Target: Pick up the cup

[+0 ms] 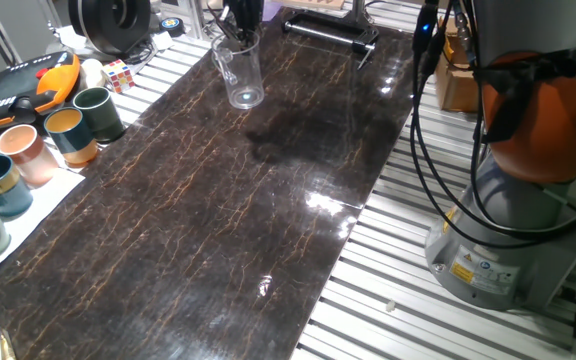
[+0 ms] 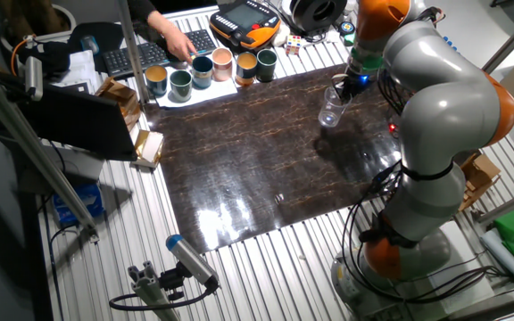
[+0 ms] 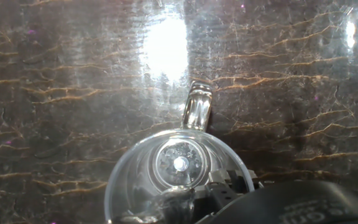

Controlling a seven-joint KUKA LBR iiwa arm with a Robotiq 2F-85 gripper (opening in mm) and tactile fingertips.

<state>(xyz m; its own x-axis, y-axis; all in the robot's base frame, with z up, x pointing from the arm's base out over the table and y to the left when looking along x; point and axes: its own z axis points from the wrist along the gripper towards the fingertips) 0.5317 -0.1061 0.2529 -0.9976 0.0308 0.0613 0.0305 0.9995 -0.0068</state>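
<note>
The end effector point(image 2: 344, 85) holds the cup point(image 2: 331, 109), seemingly well above the dark table point(image 2: 257, 160).

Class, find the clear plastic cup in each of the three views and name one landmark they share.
One fixed view: cup at top centre, above the dark table.
The other fixed view: cup upper right, beside the arm.
Hand view: cup bottom centre, seen from above.
Shared landmark: the dark table.

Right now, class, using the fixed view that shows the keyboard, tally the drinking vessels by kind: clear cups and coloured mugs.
Clear cup: 1
Coloured mugs: 6
Total: 7
</note>
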